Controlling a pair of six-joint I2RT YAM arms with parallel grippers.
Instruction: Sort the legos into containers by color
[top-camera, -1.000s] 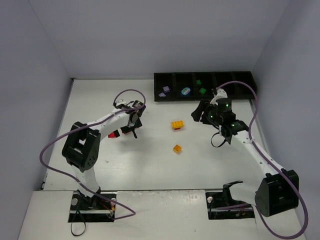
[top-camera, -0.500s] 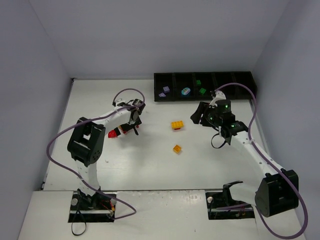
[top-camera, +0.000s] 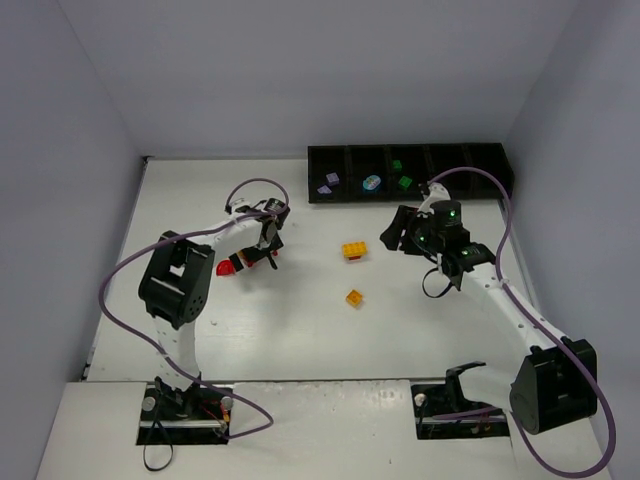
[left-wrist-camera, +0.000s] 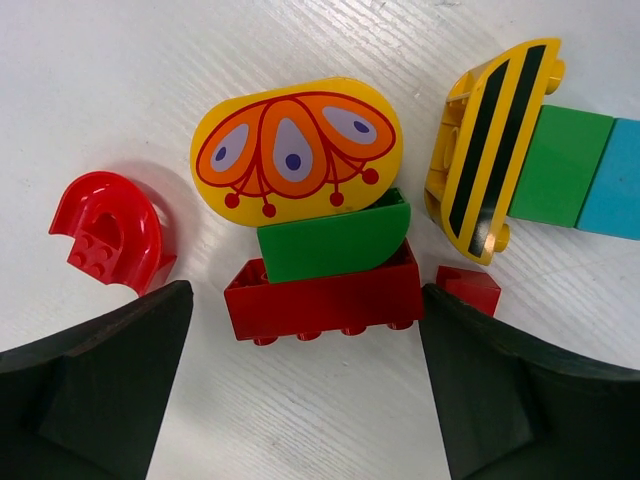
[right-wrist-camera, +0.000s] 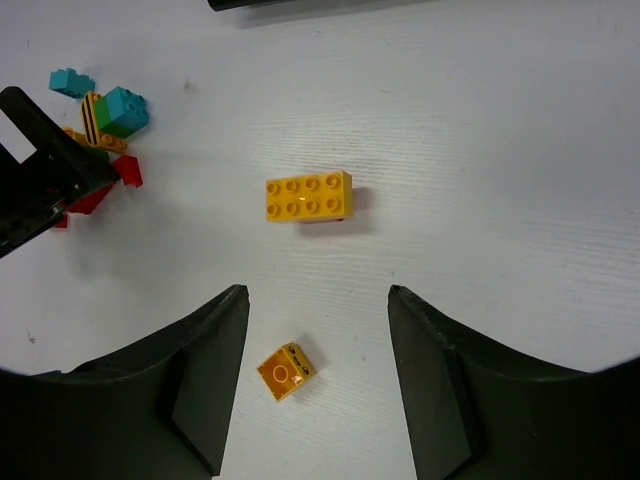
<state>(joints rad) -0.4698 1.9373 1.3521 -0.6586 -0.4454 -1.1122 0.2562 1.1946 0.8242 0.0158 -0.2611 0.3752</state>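
Red brick (left-wrist-camera: 320, 300) sits at the edge of a tight pile on the left-middle of the tabletop (top-camera: 300, 330), well apart from the containers (top-camera: 350, 198) along the far edge twd the far right corner. Main risk: a green half-round (left-wrist-camera: 330, 240) lies on or against its long side, w/ a yellow oval piece (left-wrist-camera: 295, 150) touching that. Can't tell if they're clipped together, so a pinch could lift 2 or 3 colours at once & spoil the sort. Also a small red bit (left-wrist-camera: 468, 290) lies just beside the brick's end, right by one finger; it may jam or skid when the jaws close. Brick itself: low, long, glossy, studs showing along one long side, prob. easy to grip end to end. L gripper (left-wrist-camera: 303, 310) is spread wide, straddling it, holding nothing. R gripper (right-wrist-camera: 318, 300) hangs part-spread & empty over a yellow brick (right-wrist-camera: 308, 195) & an orange cube (right-wrist-camera: 286, 372) mid-table.
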